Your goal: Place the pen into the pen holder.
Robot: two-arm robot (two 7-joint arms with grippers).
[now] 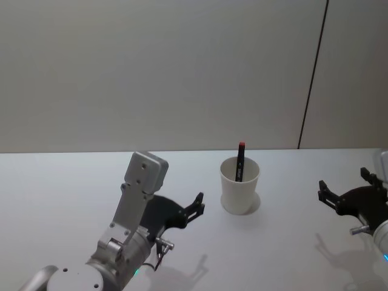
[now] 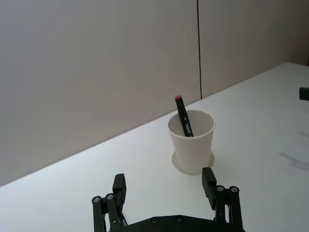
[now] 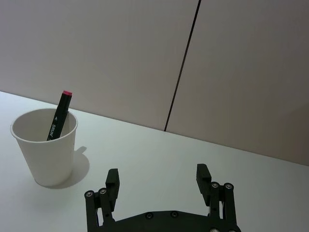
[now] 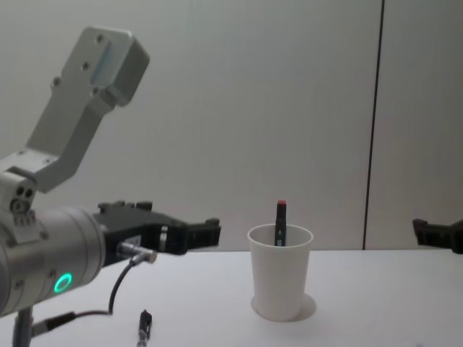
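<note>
The pen (image 1: 240, 162) stood inside the cup (image 1: 239, 193). It was a black marker with a red top end. Its lower part was down in the cup, and its upper part rose above the rolled rim, leaning against the far side. In the left wrist view the pen was clearly tilted rather than plumb.

The cup stood upright on the white table (image 1: 73, 182), between the two grippers and touching neither.

The left gripper (image 1: 195, 206) was just to the cup's left, near it but apart from it, and pointed towards it. Its fingers (image 2: 119, 182) were spread wide with nothing between them. In the chest view it hung above the table at about the height of the cup's rim. A green ring light (image 4: 64, 283) glowed on the arm behind it, and a thin cable (image 4: 119, 293) looped down from the wrist.

The right gripper (image 1: 342, 180) was well off to the cup's right, near the table's edge. Its fingers (image 3: 203, 175) were also spread and held nothing.

A plain grey wall (image 1: 151, 73) rose behind the table, with a dark seam (image 1: 312, 79) running down it to the right of the cup.
</note>
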